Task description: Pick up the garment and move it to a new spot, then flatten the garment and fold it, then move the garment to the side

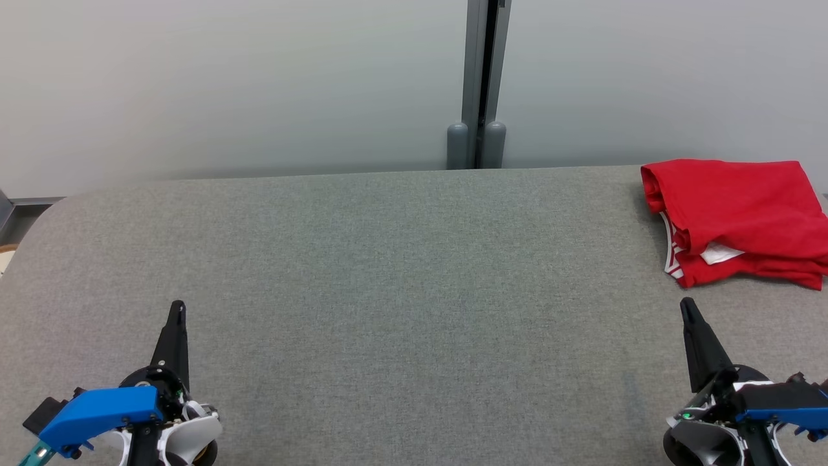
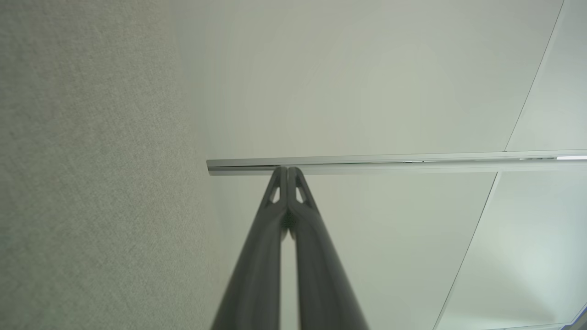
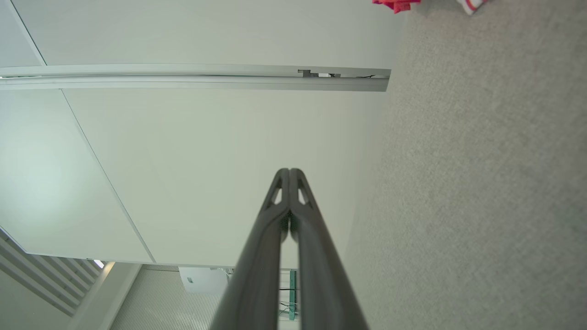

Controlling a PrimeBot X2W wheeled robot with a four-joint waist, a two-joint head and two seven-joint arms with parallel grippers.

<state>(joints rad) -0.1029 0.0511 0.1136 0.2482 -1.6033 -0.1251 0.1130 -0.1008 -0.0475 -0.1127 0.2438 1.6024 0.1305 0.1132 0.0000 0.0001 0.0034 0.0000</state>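
The garment [image 1: 737,217] is red with white trim and lies folded into a compact stack at the far right of the grey table [image 1: 401,272]; a sliver of the garment [image 3: 396,4] shows at the top edge of the right wrist view. My right gripper [image 1: 687,305] rests at the lower right, just in front of the stack and apart from it, fingers pressed together and empty. At the lower left my left gripper [image 1: 178,306] is also shut on nothing. The left gripper [image 2: 287,170] and the right gripper [image 3: 290,172] each show their tips touching.
A white partition wall [image 1: 226,84] stands behind the table, with a grey vertical post [image 1: 480,84] near the middle. The table's rounded left corner [image 1: 39,220] drops away at the far left.
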